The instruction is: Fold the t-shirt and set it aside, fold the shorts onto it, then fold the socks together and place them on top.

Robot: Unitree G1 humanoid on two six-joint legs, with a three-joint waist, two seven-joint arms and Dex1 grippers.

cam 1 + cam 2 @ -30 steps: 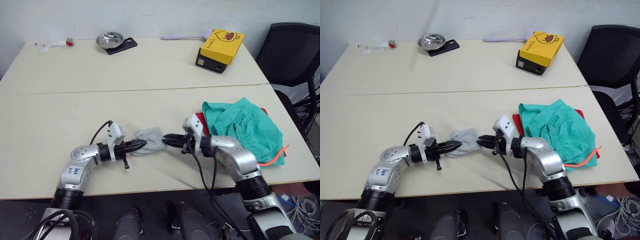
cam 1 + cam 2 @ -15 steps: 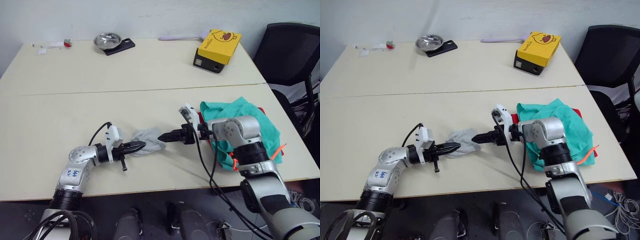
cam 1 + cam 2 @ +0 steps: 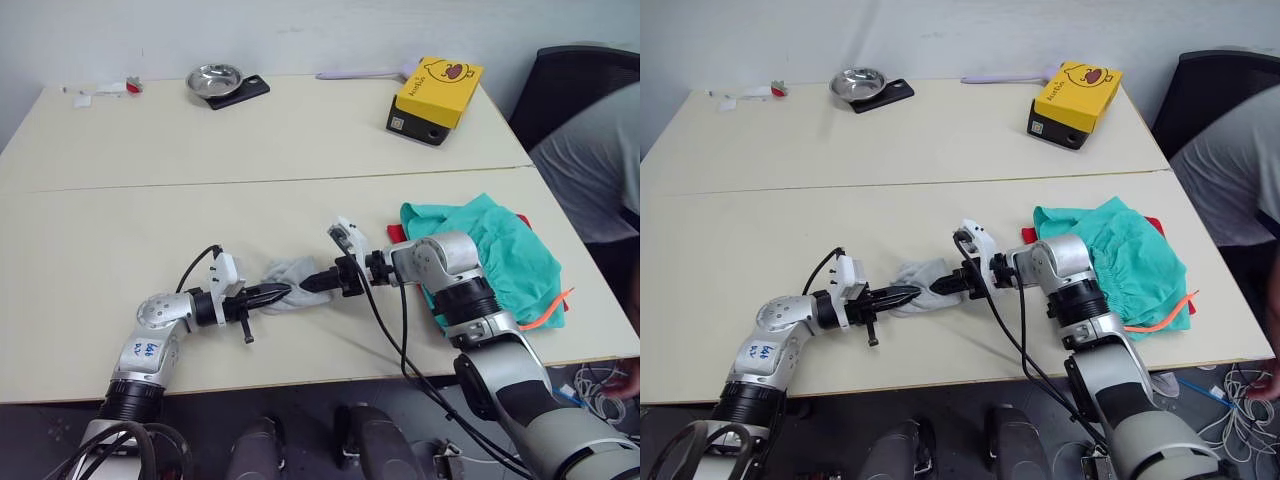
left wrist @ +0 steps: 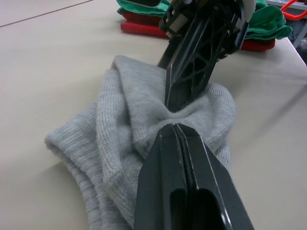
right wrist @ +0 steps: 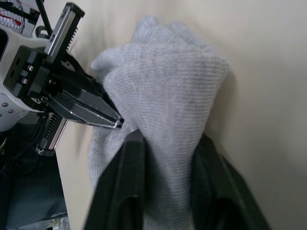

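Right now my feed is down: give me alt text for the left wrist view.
The left gripper, fingers shut, presses into the bunched grey socks on the beige table. The right gripper meets the socks from the opposite side, with the teal shorts stacked on the red t-shirt behind.

From my seat the head views come through evenly and brightly lit, with soft diffuse light from above, so the pale beige tabletop point(image 3: 300, 130) shows only faint, short shadows under the arms and a mild sheen on the small round steel bowl point(image 3: 214, 78). In the left wrist view the light grey knit socks point(image 4: 129, 110) just past the fingertips are sharp enough to count ribs, while the black fingers point(image 4: 184, 187) nearest the lens go soft and the red and green cloth beyond them blurs. The right wrist view is brighter, the table behind the socks nearly washed out to cream, with blur on the near black fingers point(image 5: 129, 191) and a dark, murky corner beside them.
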